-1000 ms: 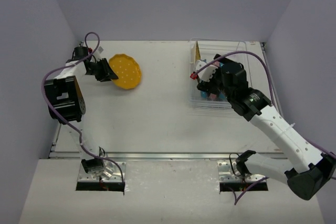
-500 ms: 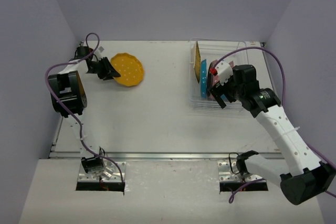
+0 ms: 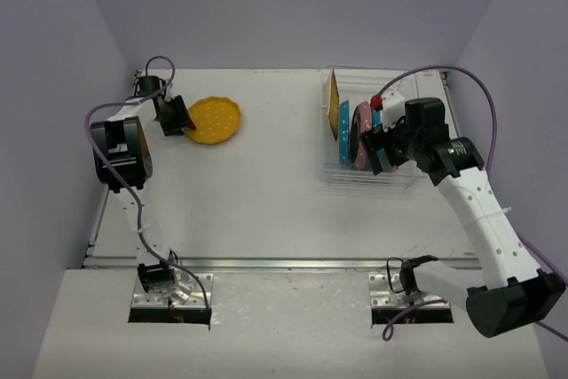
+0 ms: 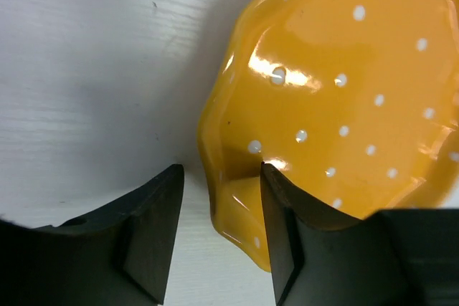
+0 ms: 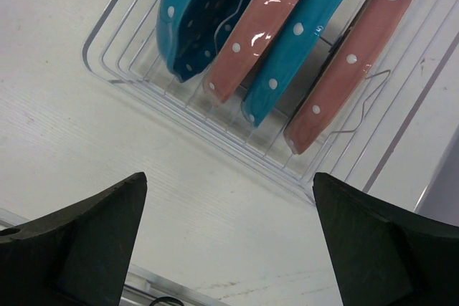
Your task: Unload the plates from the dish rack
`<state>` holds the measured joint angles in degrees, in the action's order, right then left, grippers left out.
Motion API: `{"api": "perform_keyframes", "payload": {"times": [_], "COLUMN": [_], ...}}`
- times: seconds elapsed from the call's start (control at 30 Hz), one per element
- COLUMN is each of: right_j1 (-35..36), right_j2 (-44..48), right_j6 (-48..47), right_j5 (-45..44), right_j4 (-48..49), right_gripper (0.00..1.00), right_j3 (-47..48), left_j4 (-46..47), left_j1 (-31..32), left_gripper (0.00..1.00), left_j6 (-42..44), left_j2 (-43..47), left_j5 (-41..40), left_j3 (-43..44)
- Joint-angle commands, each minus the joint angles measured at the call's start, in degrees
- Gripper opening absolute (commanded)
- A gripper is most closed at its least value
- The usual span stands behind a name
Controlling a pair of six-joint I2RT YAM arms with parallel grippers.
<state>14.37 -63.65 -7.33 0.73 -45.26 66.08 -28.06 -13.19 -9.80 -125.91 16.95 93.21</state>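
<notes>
A yellow-orange polka-dotted plate [image 3: 214, 120] lies flat on the table at the far left, and it fills the upper right of the left wrist view [image 4: 337, 91]. My left gripper [image 3: 180, 118] is open at its near rim [image 4: 219, 241]: one finger is over the plate, the other is on the table outside, with a gap to the rim. The clear dish rack [image 3: 390, 175] stands at the far right. It holds an upright yellow plate [image 3: 333, 104], teal plates [image 5: 201, 12] and pink plates [image 5: 262, 26]. My right gripper [image 3: 377, 146] hovers over the rack, wide open and empty [image 5: 229, 241].
Purple walls close in the table on the left, back and right. A metal rail [image 3: 266, 264] runs along the table's near edge. The rack's wire dividers [image 5: 143, 69] stand between the plates.
My right gripper has come down and to the right over the rack, empty, uncovering the plates. My left wrist has turned and shifted slightly back-left at the yellow plate's rim.
</notes>
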Motion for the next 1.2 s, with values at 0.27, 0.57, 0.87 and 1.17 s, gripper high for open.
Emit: {"api": "perform_keyframes", "payload": {"times": [0.27, 0.57, 0.87, 1.17], "right_j1": [-8.3, -13.9, -17.0, -16.9], "right_j2": [-3.6, -10.7, -18.2, -25.1], "right_j6": [8.0, 9.1, 5.0, 4.8], "right_j5": [5.3, 8.0, 4.1, 5.9], "right_j4": [-2.1, -2.2, 2.2, 6.6], "right_gripper": [0.99, 0.9, 0.64, 0.62], "right_j3": [6.9, 10.1, 12.8, 12.3], "left_j4": [0.9, -0.5, -2.2, -3.3], "left_j1": [0.8, 2.2, 8.0, 9.6], "left_gripper": [0.56, 0.57, 0.64, 0.66], "left_j6": [4.5, 9.5, 12.7, 12.5], "left_j2": [10.5, 32.3, 48.5, 50.7], "left_j5": [-6.8, -5.8, -5.6, -6.1], "left_j3": [-2.9, -7.7, -14.3, -15.2]}}
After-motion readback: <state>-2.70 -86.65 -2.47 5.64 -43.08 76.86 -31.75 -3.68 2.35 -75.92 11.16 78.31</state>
